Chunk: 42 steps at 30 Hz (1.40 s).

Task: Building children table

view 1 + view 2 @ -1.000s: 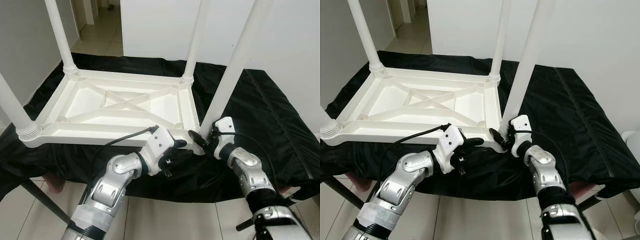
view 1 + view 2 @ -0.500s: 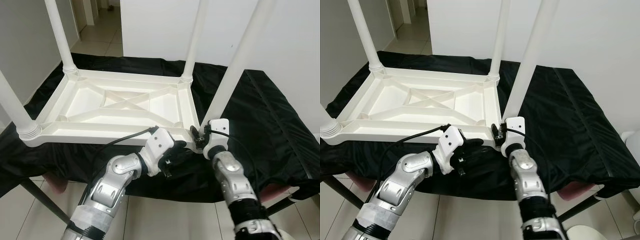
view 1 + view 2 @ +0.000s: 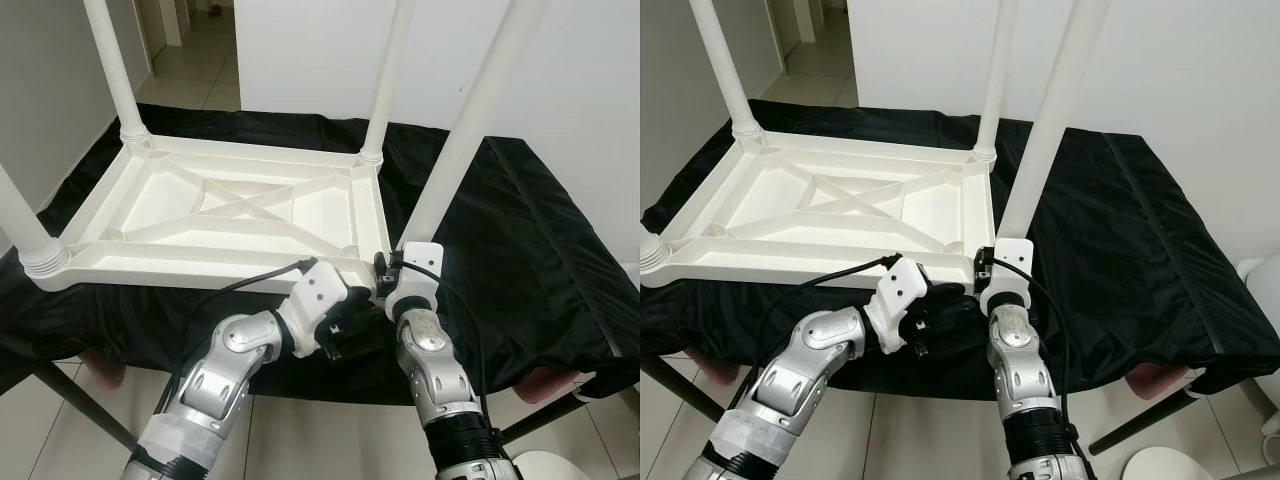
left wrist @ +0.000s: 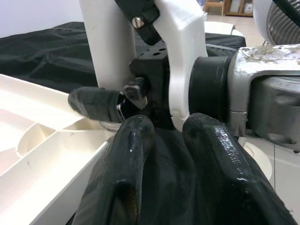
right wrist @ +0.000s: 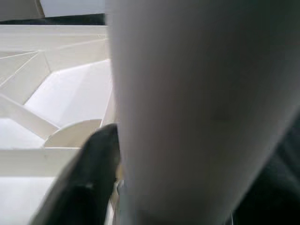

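Left eye view looks down on a white plastic children's table (image 3: 230,215) lying upside down on a black cloth (image 3: 520,240), its ribbed underside facing up and its white legs rising out of the frame. I can see a far left leg (image 3: 115,65), a far right leg (image 3: 385,75), a near left leg (image 3: 20,215) and a near right leg (image 3: 465,120), each standing at a corner of the tabletop. The cloth covers a low surface, with pale tiled floor (image 3: 190,75) beyond and a white wall (image 3: 320,50) behind.

My right gripper (image 3: 385,277) is at the near right corner, right at the foot of that near right leg. In the right wrist view the leg (image 5: 197,108) sits very close and blurred, with one black finger (image 5: 89,173) lying against it. The right gripper appears clamped on the base of this leg.

My left gripper (image 3: 350,312) is just beside the right one, below the table's near edge and over the cloth. In the left wrist view its two black fingers (image 4: 122,173) lie a little apart with nothing between them, pointing at the right wrist's white housing (image 4: 183,61). I read that gripper as partly open and empty.
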Tool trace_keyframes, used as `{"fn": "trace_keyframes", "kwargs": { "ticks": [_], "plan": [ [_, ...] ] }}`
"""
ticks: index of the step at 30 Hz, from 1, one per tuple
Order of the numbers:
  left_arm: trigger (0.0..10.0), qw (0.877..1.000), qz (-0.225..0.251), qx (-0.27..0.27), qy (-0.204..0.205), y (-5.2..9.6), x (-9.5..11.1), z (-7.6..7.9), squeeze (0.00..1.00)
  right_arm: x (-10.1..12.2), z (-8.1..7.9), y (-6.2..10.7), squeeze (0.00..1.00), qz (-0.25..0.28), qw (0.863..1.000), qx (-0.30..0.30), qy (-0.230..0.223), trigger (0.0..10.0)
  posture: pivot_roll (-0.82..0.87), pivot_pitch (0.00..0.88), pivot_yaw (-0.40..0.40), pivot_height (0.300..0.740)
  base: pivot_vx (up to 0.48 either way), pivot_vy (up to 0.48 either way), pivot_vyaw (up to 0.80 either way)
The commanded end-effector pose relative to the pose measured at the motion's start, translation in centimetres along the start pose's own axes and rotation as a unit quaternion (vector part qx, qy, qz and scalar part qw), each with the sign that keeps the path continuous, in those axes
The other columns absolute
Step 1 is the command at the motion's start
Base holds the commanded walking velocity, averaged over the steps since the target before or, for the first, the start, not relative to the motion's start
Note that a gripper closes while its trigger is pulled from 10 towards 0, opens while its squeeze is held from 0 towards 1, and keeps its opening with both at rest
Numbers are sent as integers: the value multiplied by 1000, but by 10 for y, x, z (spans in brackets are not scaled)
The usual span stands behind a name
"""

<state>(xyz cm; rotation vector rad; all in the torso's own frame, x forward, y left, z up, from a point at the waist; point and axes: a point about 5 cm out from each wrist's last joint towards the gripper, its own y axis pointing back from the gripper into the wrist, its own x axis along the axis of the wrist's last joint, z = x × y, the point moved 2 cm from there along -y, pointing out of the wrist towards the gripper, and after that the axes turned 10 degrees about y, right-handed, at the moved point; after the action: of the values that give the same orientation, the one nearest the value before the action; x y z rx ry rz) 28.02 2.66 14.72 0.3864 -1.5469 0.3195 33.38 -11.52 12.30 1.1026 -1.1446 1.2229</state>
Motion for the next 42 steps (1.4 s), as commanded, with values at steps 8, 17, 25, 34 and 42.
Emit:
{"fn": "trace_keyframes", "kwargs": {
  "ticks": [8, 17, 25, 34, 42],
  "plan": [
    [10000, 1000, 2, 18, -3, 0, -2, 2, 0, -1, 8, 8, 1000, 12, 999, 29, -10, 10000, 39, 0, -66, 740, 0, 0, 0],
    [10000, 1000, -2, 16, -3, 1, -3, 3, 0, -4, 28, 13, 0, 29, 997, 76, 6, 10000, 32, 0, -62, 740, 0, 0, 0],
    [10000, 1000, -4, 10, -2, 0, -4, 5, 0, -3, 41, 11, 0, 56, 988, 140, 41, 10000, 29, 0, -55, 740, 0, 0, 0],
    [10000, 1000, -3, 6, -6, -3, -2, 4, 0, -2, 46, -5, 0, 64, 970, 216, 92, 10000, 29, 0, -52, 740, 0, 0, 0],
    [10000, 1000, -2, 8, -10, -3, -1, 3, 0, -1, 42, -15, 0, 61, 960, 251, 109, 10000, 33, 0, -56, 740, 0, 0, 0]
  ]
}}
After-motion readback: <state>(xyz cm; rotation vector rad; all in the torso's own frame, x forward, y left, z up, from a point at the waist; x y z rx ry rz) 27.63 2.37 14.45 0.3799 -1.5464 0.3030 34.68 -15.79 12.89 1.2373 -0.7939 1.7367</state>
